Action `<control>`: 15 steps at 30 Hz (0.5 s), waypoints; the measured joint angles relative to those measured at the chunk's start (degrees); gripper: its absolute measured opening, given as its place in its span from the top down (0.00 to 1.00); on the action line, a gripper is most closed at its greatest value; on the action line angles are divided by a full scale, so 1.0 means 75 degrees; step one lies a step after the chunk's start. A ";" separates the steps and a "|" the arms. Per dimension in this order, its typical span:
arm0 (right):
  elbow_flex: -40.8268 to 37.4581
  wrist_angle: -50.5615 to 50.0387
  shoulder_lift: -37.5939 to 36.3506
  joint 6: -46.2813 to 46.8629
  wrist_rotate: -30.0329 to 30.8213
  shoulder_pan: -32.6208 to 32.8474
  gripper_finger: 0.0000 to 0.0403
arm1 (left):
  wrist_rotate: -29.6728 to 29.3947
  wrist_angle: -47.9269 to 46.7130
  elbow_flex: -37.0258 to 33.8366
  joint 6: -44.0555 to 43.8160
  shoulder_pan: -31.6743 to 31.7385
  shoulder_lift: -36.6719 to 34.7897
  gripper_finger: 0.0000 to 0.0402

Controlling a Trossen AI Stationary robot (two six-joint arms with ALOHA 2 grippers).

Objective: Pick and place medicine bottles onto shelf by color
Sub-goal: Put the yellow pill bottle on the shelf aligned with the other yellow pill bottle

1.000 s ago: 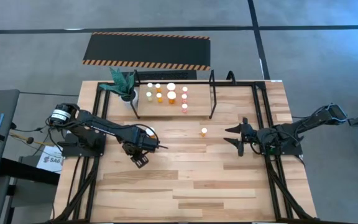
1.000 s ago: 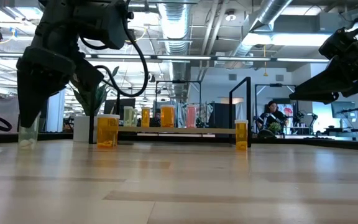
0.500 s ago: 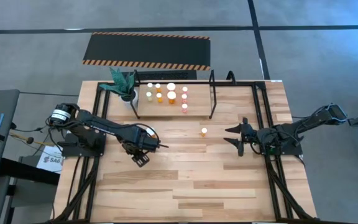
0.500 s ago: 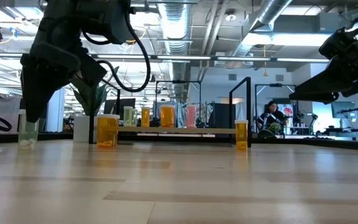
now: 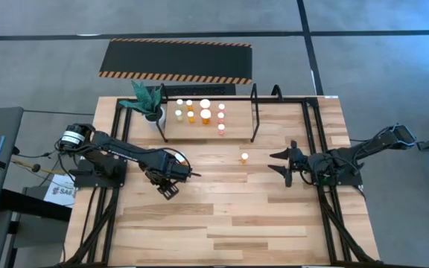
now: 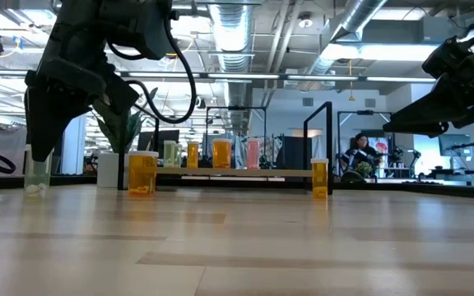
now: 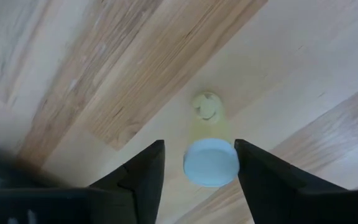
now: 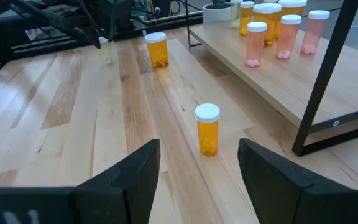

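Note:
My left gripper [image 5: 164, 177] points down, open, over a small pale yellow medicine bottle [image 6: 35, 176] that stands on the table; its white cap [image 7: 211, 163] shows between the two fingers. An orange bottle [image 5: 178, 157] stands just beyond it. Another orange bottle [image 8: 207, 129] stands alone mid-table, ahead of my open right gripper [image 5: 286, 165], which hovers apart from it. The wooden shelf [image 5: 237, 125] at the far side carries several bottles, yellow, orange and pink [image 8: 277, 37]. My left gripper comes from above, its fingers on either side of the pale bottle's cap. One finger [image 7: 253, 177] shows right beside the cap's rim; I cannot tell whether it touches. The bottle stands upright on the table.
A green plant in a white pot [image 5: 149, 102] stands at the shelf's left end. Black hoop uprights [image 5: 255, 112] frame the shelf. A hazard-striped mat [image 5: 176, 61] lies on the floor beyond the table. Bare wood fills the near half of the table [image 5: 222, 223].
My left gripper's fingers have spread a little around the pale yellow bottle, whose cap now shows beside the finger in the low view. The bottle has stayed upright in its place. The arm itself has kept still.

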 joint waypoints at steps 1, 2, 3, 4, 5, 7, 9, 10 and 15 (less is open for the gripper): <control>0.0001 0.0001 0.0000 0.0001 0.0000 0.0001 0.40 | 0.0002 0.0001 0.0000 0.0005 0.0000 0.0000 0.56; 0.0000 0.0000 -0.0001 -0.0001 0.0000 0.0001 0.40 | 0.0002 0.0000 0.0000 0.0005 0.0000 0.0000 0.58; 0.0000 -0.0001 -0.0001 0.0001 0.0000 -0.0001 0.40 | -0.0001 0.0001 0.0000 0.0006 0.0000 0.0000 0.60; 0.0000 0.0002 -0.0003 0.0002 0.0000 -0.0002 0.40 | -0.0004 0.0001 0.0000 0.0012 0.0000 0.0000 0.62; 0.0000 0.0000 -0.0002 -0.0001 0.0000 0.0000 0.40 | -0.0027 0.0001 0.0000 0.0043 0.0000 0.0000 0.64; 0.0000 -0.0001 -0.0002 0.0000 0.0000 -0.0002 0.40 | -0.0106 0.0001 0.0000 0.0090 0.0000 0.0000 0.68; 0.0000 0.0001 -0.0001 0.0000 0.0000 0.0001 0.40 | -0.0123 0.0001 0.0000 0.0092 0.0000 0.0000 0.72; 0.0000 0.0001 -0.0002 0.0001 0.0000 -0.0002 0.40 | -0.0121 0.0001 0.0000 0.0093 0.0000 0.0000 0.73; 0.0000 0.0002 0.0000 0.0002 0.0000 -0.0002 0.40 | -0.0110 -0.0018 0.0027 0.0278 0.0000 0.0000 0.75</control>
